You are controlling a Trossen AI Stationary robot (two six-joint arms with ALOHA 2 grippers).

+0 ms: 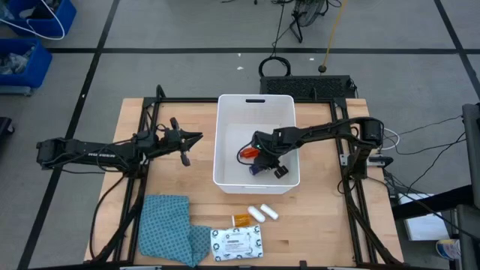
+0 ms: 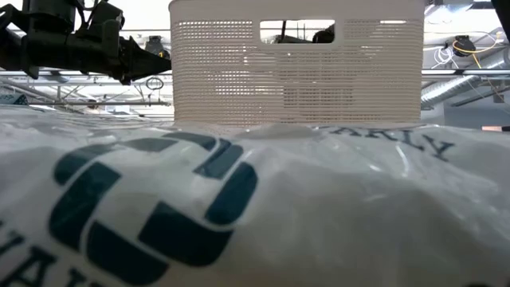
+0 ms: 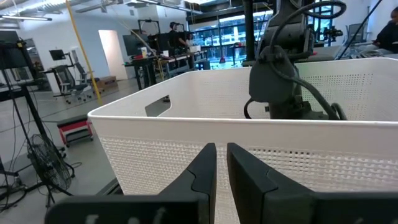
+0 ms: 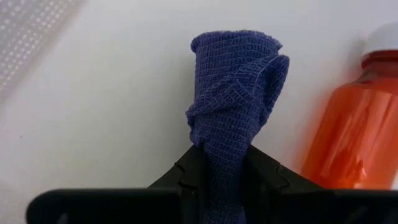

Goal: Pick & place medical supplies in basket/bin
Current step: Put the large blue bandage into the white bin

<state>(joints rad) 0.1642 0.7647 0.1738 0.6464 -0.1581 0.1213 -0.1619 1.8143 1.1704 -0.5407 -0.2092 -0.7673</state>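
Right tool: the right tool [image 1: 264, 166] reaches down inside the white tub [image 1: 227, 127], in the tub's front half about midway across, its fingers [image 4: 186, 174] pinched on a crumpled roll of blue tape [image 4: 235, 112] that stands up between them.
White-capped bottle: an orange bottle with a white cap [image 4: 351, 134] lies on the tub floor just beside the tape roll, close to the held piece but apart from the fingers.
Tub: it sits at the middle of the bench [image 1: 322, 225], handle slot in the far short rim; most of its floor toward the far and left walls is bare.
Left tool: the left tool [image 1: 196, 137] hangs left of the tub at about rim height, fingers [image 3: 202, 171] nearly together with a thin gap and nothing between them; a strip of bare bench separates it from the tub's left wall.
Front of bench: an orange pill bottle [image 1: 241, 219] and two white cylinders [image 1: 263, 213] lie just in front of the tub's near wall, well clear of it; the white printed packet [image 1: 237, 244] lies at the front edge, its left side touching the blue patterned cloth [image 1: 166, 225].
Low view: the packet [image 2: 239, 207] fills the foreground, hiding the bench surface up to the tub's perforated wall [image 2: 223, 72].
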